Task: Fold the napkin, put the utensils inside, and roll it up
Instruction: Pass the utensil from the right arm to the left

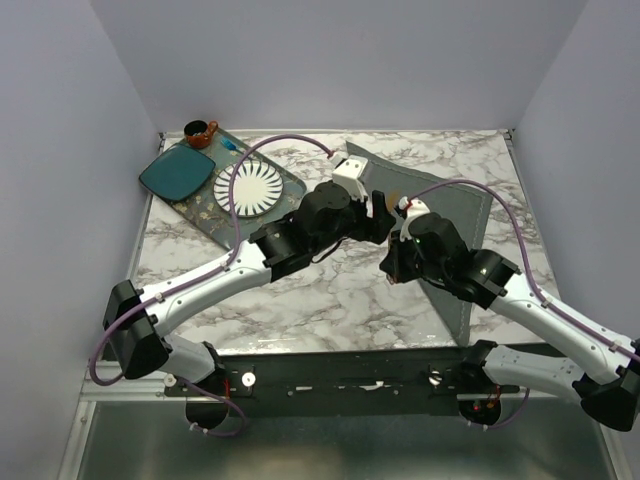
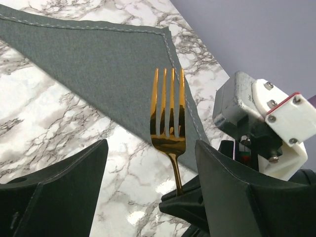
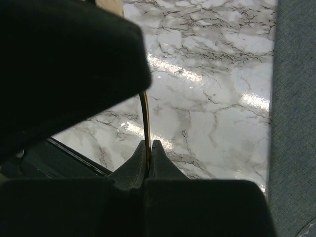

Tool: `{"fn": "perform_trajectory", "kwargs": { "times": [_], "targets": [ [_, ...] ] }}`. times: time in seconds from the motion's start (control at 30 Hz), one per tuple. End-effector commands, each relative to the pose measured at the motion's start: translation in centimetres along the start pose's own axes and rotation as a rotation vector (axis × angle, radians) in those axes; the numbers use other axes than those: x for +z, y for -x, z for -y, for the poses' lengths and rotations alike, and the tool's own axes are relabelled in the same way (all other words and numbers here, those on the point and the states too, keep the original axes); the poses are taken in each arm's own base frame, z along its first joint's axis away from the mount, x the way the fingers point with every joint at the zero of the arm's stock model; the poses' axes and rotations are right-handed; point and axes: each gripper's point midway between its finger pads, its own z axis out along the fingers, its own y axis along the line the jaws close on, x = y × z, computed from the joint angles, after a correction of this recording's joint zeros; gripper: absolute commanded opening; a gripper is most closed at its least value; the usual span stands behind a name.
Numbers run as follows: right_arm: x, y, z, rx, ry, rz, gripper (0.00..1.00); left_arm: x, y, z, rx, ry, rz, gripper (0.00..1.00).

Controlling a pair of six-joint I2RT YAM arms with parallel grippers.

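Note:
The dark grey napkin (image 1: pixel 452 228) lies folded into a triangle on the right of the marble table; it also shows in the left wrist view (image 2: pixel 98 59) and at the right edge of the right wrist view (image 3: pixel 295 98). One utensil shows, a golden-brown fork (image 2: pixel 168 123) held upright with its tines over the napkin's edge. My right gripper (image 3: pixel 149 146) is shut on its thin handle (image 3: pixel 144 118). My left gripper (image 2: pixel 150 144) is open, and the fork stands between its jaws without touching them. Both grippers meet at the table's middle (image 1: pixel 385 215). Other utensils are out of view.
A dark patterned tray (image 1: pixel 212 218) at the back left holds a teal square plate (image 1: pixel 178 172), a white ribbed plate (image 1: pixel 248 188) and a brown cup (image 1: pixel 200 132). Purple cables (image 1: pixel 290 140) arc over both arms. The right gripper's white wrist block (image 2: pixel 269 126) is close beside my left finger.

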Motion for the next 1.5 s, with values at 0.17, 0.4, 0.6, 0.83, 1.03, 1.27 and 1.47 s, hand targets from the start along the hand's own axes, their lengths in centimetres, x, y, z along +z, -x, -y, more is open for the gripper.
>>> {"fn": "perform_trajectory", "kwargs": {
  "times": [0.17,0.4,0.6,0.83,1.03,1.27,1.47],
  "targets": [
    [-0.1,1.1,-1.0,-0.003,-0.025,0.018,0.01,2.0,0.9,2.2,-0.027,-0.056,0.002,0.8],
    [-0.2,0.8,-1.1,0.027,-0.06,0.016,0.01,2.4,0.5,2.5,-0.031,-0.117,-0.036,0.47],
    [0.2,0.3,-1.4,0.046,-0.056,0.003,0.01,2.6,1.2,3.2,-0.05,-0.186,-0.046,0.21],
    [0.0,-0.1,-2.6,0.089,-0.004,-0.028,0.3,2.9,1.3,2.3,-0.034,-0.159,-0.065,0.0],
    [-3.8,1.6,-2.7,0.023,0.082,0.074,0.88,2.8,2.5,1.9,-0.089,-0.291,-0.101,0.0],
    [-6.5,4.4,-2.3,0.05,0.26,0.204,0.84,0.6,4.0,3.1,-0.257,-0.542,-0.099,0.0],
    [-6.0,5.8,-3.9,0.004,0.401,0.222,0.56,-1.3,4.1,4.4,-0.334,-0.703,-0.088,0.0]
  ]
}}
